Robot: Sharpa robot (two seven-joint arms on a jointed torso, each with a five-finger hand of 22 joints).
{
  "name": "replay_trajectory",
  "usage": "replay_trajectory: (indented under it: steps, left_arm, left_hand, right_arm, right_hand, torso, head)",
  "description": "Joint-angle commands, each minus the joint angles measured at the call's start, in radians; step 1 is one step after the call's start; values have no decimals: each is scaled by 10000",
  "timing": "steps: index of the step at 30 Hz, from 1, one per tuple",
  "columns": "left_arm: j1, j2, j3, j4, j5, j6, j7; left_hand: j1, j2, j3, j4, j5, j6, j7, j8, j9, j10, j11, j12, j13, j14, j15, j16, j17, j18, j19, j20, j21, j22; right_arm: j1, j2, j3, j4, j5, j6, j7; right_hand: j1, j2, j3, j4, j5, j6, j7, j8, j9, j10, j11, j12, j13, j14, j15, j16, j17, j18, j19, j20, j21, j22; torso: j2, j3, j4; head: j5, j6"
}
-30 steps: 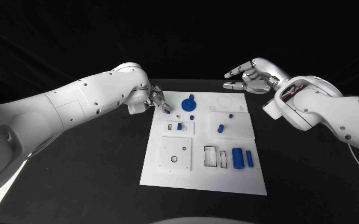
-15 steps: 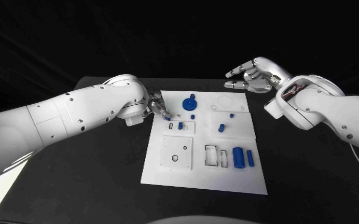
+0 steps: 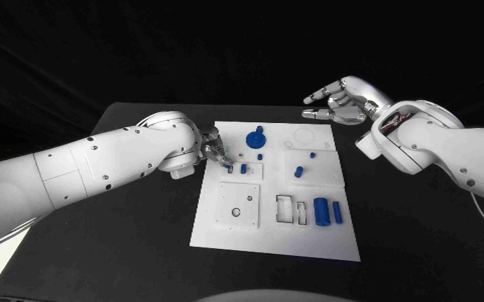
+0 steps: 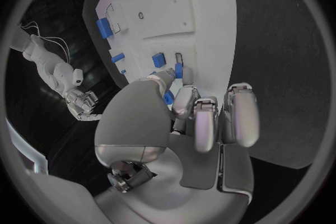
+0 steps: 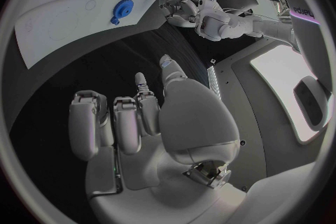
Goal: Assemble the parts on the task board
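Head view has the left hand (image 3: 212, 147) low over the upper left corner of the white board (image 3: 232, 235), fingertips bunched at a small raised block with slots. In the left wrist view the thumb and a finger pinch a small blue piece (image 4: 178, 70) right at a dark slot, so I judge it is being lined up to drop in; I cannot tell whether it has entered yet. The other fingers are curled in, out of the way.

The right hand (image 3: 341, 105) hangs above the black table (image 3: 131, 246) just past the board's far right corner, holding nothing, fingers loosely apart, probably parked clear of the work.

The board is a flat, matt, hard-looking plate with raised square panels and cut-out rectangles. On it lie smooth blue plastic pieces: a toothed gear (image 3: 255, 137) near the far edge, a short peg (image 3: 298, 173) mid-board, and a fat cylinder (image 3: 319, 212) beside a thinner bar (image 3: 336, 212) at the right.
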Motion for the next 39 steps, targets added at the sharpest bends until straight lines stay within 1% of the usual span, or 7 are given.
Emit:
replay_trajectory:
  steps: [1, 6, 18, 24, 28, 33, 39]
  left_arm:
    - [-34, -4, 3, 100, -150, -6, -101]
    - [-71, 1, 3, 167, -153, 37, -128]
    - [-100, 67, 1, 103, -320, 36, -136]
    - [-103, 80, 0, 76, -358, 151, -150]
    - [-104, 95, -3, 69, -409, 214, -155]
    - [-107, 108, -6, 67, -455, 367, -159]
    - [-108, 102, -9, 81, -470, 574, -172]
  left_hand:
    - [-62, 36, 963, -900, -8, 36, -110, 44, 20, 73, 28, 43, 9, 1033, 13, 31, 2632, -65, 425, 4, 49, 581]
    - [-72, 27, 978, -902, -9, 37, -112, 52, 24, 75, 26, 44, 9, 1033, 12, 31, 2632, -65, 425, 3, 47, 579]
    - [-82, 13, 999, -910, -13, 37, -116, 62, 30, 77, 23, 44, 9, 1033, 10, 31, 2632, -65, 426, 1, 48, 580]
    - [-89, 0, 1017, -918, -16, 34, -118, 69, 34, 76, 21, 41, 5, 1033, 8, 31, 2632, -65, 425, 0, 46, 578]
    - [-89, 0, 1017, -918, -16, 34, -118, 69, 34, 76, 21, 41, 5, 1033, 8, 31, 2632, -65, 425, 0, 46, 578]
    - [-97, -21, 1044, -932, -24, 27, -121, 79, 40, 77, 18, 41, 5, 1033, 6, 31, 2632, -65, 426, -2, 46, 580]
    - [-105, -46, 1068, -946, -36, 23, -123, 89, 46, 77, 17, 39, 3, 1033, 5, 31, 2632, -67, 429, -3, 53, 591]
  right_arm:
    - [-8, -3, 0, 17, -13, 134, 63]
    - [-9, -10, 0, 25, -12, 136, 64]
    - [-11, -12, 0, 32, 1, 148, 69]
    - [-11, -16, -1, 36, 14, 156, 68]
    - [-11, -17, -1, 36, 49, 163, 69]
    - [-11, -16, -1, 33, 99, 181, 72]
    - [-11, -17, -1, 29, 122, 211, 70]
  right_hand:
    - [44, 7, -72, 14, -40, -8, -25, 60, 11, -74, 8, -15, 1183, 820, -10, -61, 1720, 186, -79, -21, -57, -14]
    - [44, 7, -72, 14, -40, -8, -25, 60, 11, -74, 8, -15, 1183, 820, -10, -61, 1720, 186, -79, -21, -57, -14]
    - [44, 7, -72, 14, -40, -8, -25, 60, 11, -74, 8, -15, 1183, 820, -10, -61, 1720, 186, -79, -21, -57, -14]
    - [44, 7, -72, 14, -40, -8, -25, 60, 11, -74, 8, -15, 1183, 820, -10, -61, 1720, 186, -79, -21, -57, -14]
    - [44, 7, -72, 14, -40, -8, -25, 60, 11, -74, 8, -15, 1183, 820, -10, -61, 1720, 186, -79, -21, -57, -14]
    - [44, 7, -72, 14, -40, -8, -25, 60, 11, -74, 8, -15, 1183, 820, -10, -61, 1720, 186, -79, -21, -57, -14]
    - [44, 7, -72, 14, -40, -8, -25, 60, 11, -74, 8, -15, 1183, 820, -10, -61, 1720, 186, -79, -21, -57, -14]
  torso:
    - [8, 4, 3]
    - [12, 2, 6]
    - [14, 0, -3]
    - [6, 0, 5]
    - [7, -1, 0]
    - [7, -1, -5]
    - [6, -1, 3]
  head:
    - [-12, -14]
    - [-5, -47]
    - [-13, -93]
    - [-22, -111]
    - [-17, -117]
    - [-14, -129]
    - [-23, -144]
